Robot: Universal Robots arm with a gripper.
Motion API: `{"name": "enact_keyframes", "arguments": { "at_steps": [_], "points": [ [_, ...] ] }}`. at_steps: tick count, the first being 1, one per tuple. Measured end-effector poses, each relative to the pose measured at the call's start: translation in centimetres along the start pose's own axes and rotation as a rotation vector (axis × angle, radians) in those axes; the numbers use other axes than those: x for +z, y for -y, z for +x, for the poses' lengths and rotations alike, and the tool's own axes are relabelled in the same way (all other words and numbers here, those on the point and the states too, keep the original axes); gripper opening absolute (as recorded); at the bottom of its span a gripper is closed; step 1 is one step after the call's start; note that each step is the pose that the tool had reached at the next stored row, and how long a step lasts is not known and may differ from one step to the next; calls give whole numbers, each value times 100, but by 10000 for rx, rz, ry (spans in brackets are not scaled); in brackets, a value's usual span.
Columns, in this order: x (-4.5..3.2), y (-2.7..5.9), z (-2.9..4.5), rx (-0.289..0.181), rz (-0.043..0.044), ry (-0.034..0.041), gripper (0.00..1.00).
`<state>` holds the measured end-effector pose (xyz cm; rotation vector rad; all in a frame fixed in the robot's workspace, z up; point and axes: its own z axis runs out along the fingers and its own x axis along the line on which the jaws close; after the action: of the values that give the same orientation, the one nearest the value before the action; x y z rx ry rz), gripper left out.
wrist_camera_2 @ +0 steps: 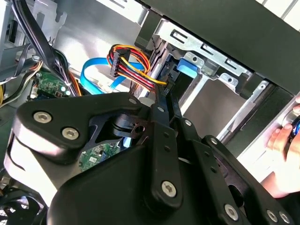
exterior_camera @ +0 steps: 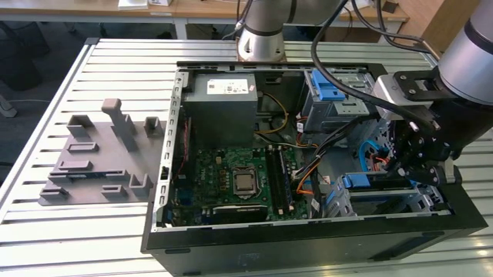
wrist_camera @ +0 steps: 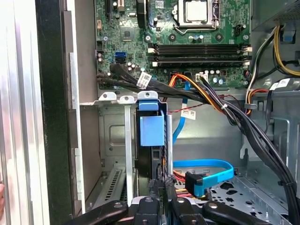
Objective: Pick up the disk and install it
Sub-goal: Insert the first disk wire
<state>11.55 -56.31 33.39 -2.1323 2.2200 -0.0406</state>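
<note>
The disk (wrist_camera: 151, 140) stands on edge in the drive bay at the front corner of the open computer case (exterior_camera: 308, 239), and little of it is plain to see: in the first wrist view its blue plastic frame faces the camera as a blue tab, with a dark strip of the body below it, the label face turned away and the lower end hidden behind the black gripper (wrist_camera: 161, 194). In the exterior view a blue strip (exterior_camera: 377, 182) shows in that same corner, at the exterior view's right, partly covered by the arm. The gripper's black links crowd in just below the disk, the fingers close together on either side of its edge; whether they actually clamp it or merely sit against it I cannot tell. In the second wrist view the gripper's body (wrist_camera_2: 154, 178) blocks most of the scene, and past it a blue tab (wrist_camera_2: 190, 68) sits against the metal bay wall.

Beside the bay lie a blue flat cable (wrist_camera: 206, 171) and a bundle of red, yellow and black wires (wrist_camera_2: 133, 70). The motherboard (exterior_camera: 239, 179) lies on the case floor, the grey power supply box (exterior_camera: 223, 107) behind it. A person's hand (wrist_camera_2: 283, 154), cut off by the picture edge, rests at the case rim. A grey plastic fixture (exterior_camera: 100, 153) sits on the slatted table (exterior_camera: 77, 231) beside the case
</note>
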Motion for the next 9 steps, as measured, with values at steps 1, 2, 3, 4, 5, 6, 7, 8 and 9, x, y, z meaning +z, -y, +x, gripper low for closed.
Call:
{"name": "enact_keyframes", "arguments": {
  "at_steps": [1, 2, 3, 4, 5, 6, 7, 8, 9],
  "points": [
    [2, 2, 0, -1, 0, 0, 16],
    [6, 3, 0, 0, -2, 2, 16],
    [7, 5, 0, 0, -3, 1, 16],
    [9, 5, 0, 1, -4, 2, 16],
    [12, 5, 0, 1, -3, 6, 16],
    [14, 6, 0, 1, -4, 7, 16],
    [15, 6, 0, 1, -5, 6, 16],
    [16, 7, 0, 0, -6, 5, 16],
    [19, 7, 0, 1, -6, 6, 16]
  ]
}}
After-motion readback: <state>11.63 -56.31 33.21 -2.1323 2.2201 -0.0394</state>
